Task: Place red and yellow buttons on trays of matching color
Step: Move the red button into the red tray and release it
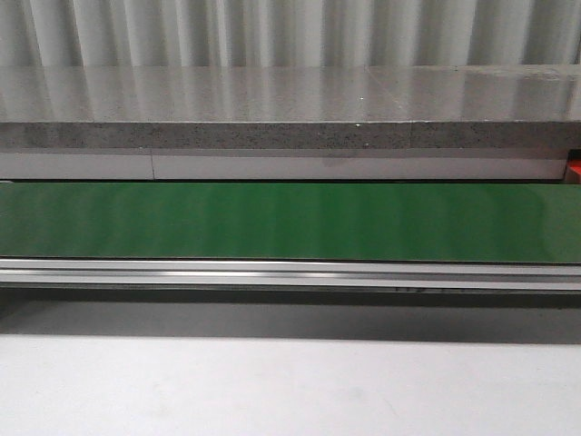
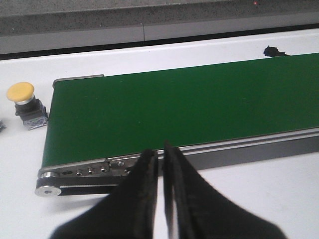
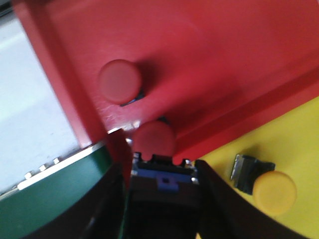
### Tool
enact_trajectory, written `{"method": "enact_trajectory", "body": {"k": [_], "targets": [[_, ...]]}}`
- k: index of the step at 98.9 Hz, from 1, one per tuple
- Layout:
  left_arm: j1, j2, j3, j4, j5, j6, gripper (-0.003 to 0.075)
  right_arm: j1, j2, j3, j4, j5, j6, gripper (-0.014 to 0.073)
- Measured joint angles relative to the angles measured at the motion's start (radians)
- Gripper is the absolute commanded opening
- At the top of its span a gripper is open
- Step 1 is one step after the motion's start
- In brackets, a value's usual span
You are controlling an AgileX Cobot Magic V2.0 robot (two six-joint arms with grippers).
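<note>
In the right wrist view my right gripper (image 3: 162, 174) is shut on a red button (image 3: 155, 138), its black and blue body held between the fingers, over the corner of the red tray (image 3: 209, 64). Two other red buttons lie in the red tray. A yellow button (image 3: 271, 191) lies in the yellow tray (image 3: 294, 144) beside it. In the left wrist view my left gripper (image 2: 160, 154) is shut and empty at the near edge of the green belt (image 2: 174, 109). A second yellow button (image 2: 22, 98) stands on the white table past the belt's end. No gripper shows in the front view.
The green conveyor belt (image 1: 290, 222) runs across the front view, with a metal rail (image 1: 290, 271) at its near side and a grey stone ledge (image 1: 290, 109) behind. A small black part (image 2: 273, 51) lies on the table beyond the belt.
</note>
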Motion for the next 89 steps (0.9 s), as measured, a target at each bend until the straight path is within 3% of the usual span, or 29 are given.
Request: {"method": "enact_trajectory", "body": {"k": [30, 75, 82, 89], "targets": [[0.000, 0.000, 0.000, 0.000, 0.000, 0.000, -0.0006, -0.093, 0.174, -0.101, -0.002, -0.031, 0.000, 0.0058], [0.000, 0.000, 0.000, 0.000, 0.000, 0.000, -0.0006, -0.095, 0.420, -0.223, 0.045, -0.127, 0.000, 0.0062], [0.000, 0.000, 0.000, 0.000, 0.000, 0.000, -0.0006, -0.095, 0.441, -0.234, 0.055, -0.128, 0.000, 0.0111], [0.000, 0.000, 0.000, 0.000, 0.000, 0.000, -0.0006, -0.095, 0.455, -0.239, 0.057, -0.128, 0.000, 0.0229]]}}
